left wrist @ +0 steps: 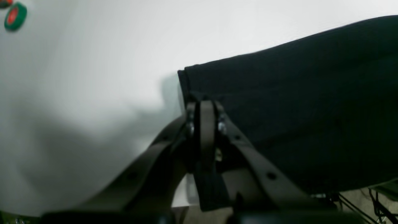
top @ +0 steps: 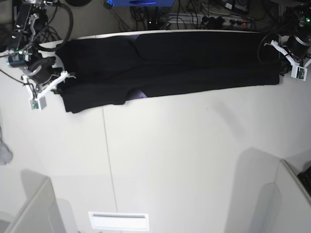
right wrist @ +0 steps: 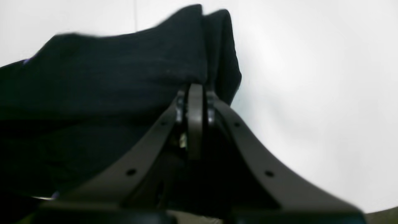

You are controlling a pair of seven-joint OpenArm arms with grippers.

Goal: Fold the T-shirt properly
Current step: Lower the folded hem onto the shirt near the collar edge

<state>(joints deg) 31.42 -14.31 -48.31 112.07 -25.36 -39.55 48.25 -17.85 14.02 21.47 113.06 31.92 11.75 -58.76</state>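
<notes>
Black T-shirt (top: 194, 60) stretched left-to-right along the table's far edge; left gripper (left wrist: 203, 104) and right gripper (right wrist: 194, 90) apparently clamp opposite ends.

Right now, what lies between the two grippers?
In the base view, only the T-shirt, stretched from the right gripper to the left gripper.

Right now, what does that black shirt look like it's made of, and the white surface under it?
The T-shirt looks like soft matte cloth, probably cotton knit: it sags, creases and bunches into thick folds at the clamped ends. The table looks like a smooth, hard white board, perhaps laminate, with a faint sheen and a thin seam; the exact material cannot be told.
</notes>
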